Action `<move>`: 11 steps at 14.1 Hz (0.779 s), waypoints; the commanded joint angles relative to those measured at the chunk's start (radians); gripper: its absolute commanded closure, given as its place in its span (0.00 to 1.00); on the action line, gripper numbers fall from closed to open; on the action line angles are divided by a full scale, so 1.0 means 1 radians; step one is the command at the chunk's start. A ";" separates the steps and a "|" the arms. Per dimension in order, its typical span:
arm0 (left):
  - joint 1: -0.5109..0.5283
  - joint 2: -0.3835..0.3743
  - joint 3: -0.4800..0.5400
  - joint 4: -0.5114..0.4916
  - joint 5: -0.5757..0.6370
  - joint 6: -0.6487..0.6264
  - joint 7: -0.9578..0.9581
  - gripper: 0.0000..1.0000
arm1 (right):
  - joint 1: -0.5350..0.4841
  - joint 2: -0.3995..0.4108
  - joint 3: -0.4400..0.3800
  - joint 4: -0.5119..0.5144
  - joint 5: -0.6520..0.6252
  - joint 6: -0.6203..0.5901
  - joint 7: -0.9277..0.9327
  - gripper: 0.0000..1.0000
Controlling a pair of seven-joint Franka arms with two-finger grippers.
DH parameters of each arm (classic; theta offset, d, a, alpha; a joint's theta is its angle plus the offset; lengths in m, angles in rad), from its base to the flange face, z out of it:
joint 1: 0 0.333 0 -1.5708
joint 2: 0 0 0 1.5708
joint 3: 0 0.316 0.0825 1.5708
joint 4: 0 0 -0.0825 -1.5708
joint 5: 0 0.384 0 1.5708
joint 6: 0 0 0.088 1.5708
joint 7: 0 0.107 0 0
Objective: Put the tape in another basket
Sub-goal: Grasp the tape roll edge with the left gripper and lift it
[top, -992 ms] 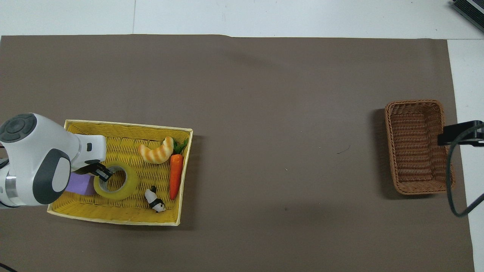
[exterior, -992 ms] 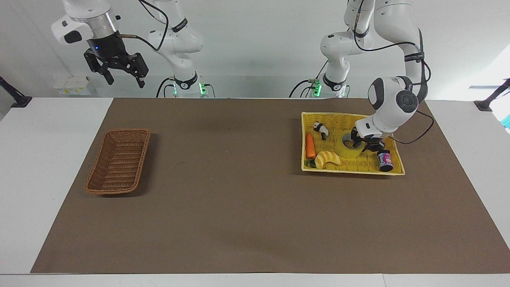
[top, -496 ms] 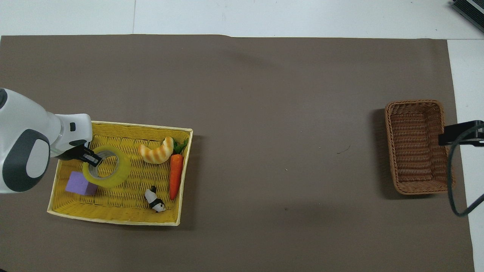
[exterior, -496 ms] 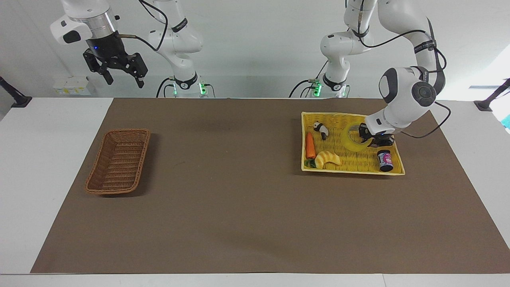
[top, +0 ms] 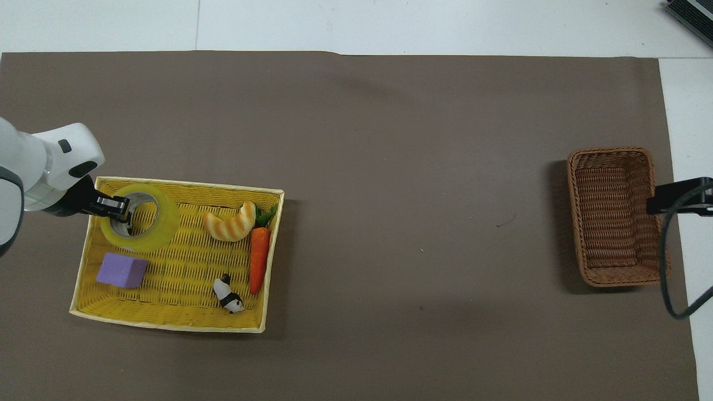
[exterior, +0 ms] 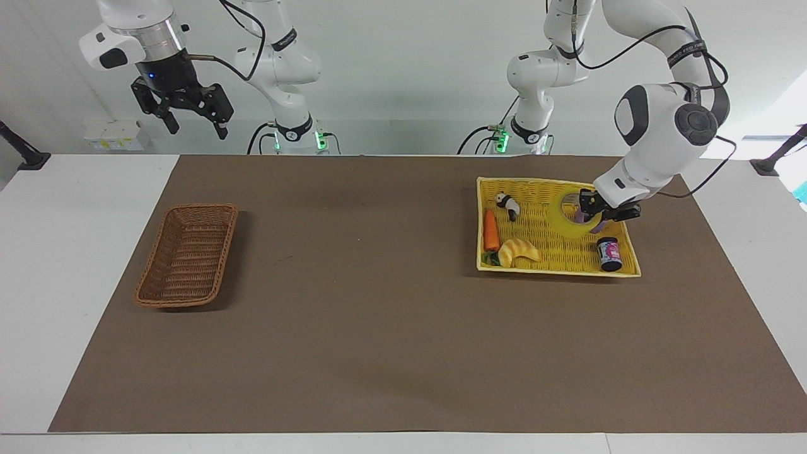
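Left gripper (exterior: 591, 213), facing view: clamped on the wall of the yellow tape roll (exterior: 570, 213), held clear above the yellow tray-basket (exterior: 542, 268) (carrot (exterior: 490, 229), toy panda (exterior: 507, 205) and croissant (exterior: 518, 250) lie inside); right gripper (exterior: 189, 116) waits raised with fingers apart, and the brown wicker basket (exterior: 187, 255) sits toward the right arm's end. Overhead view: tape roll (top: 142, 217) over the tray-basket's (top: 167, 326) corner, gripper (top: 118, 210) pinching its wall, purple block (top: 121, 270) in the tray; wicker basket (top: 615, 214) well apart.

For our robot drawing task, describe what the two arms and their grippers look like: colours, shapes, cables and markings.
Both arms are glossy white with rounded joints and dark grey round caps. Black cables loop along them, held by black bands with white lettering. Green lights glow at both bases. The right gripper is black under a silver wrist ring, with a small blue light. The left gripper is black too, below a white wrist.
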 commanded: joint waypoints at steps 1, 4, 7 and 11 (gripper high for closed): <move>-0.007 0.008 0.003 0.095 0.002 -0.070 -0.160 1.00 | -0.008 -0.015 0.000 -0.013 0.009 -0.012 0.003 0.00; -0.017 0.009 0.003 0.164 0.019 -0.142 -0.300 1.00 | 0.008 -0.015 0.012 -0.016 0.012 0.006 0.002 0.00; -0.069 0.013 -0.008 0.187 0.091 -0.173 -0.435 1.00 | 0.008 -0.009 0.014 -0.019 0.150 0.063 0.002 0.00; -0.186 0.011 -0.010 0.197 0.085 -0.173 -0.610 1.00 | 0.082 0.016 0.021 -0.023 0.277 0.159 0.020 0.00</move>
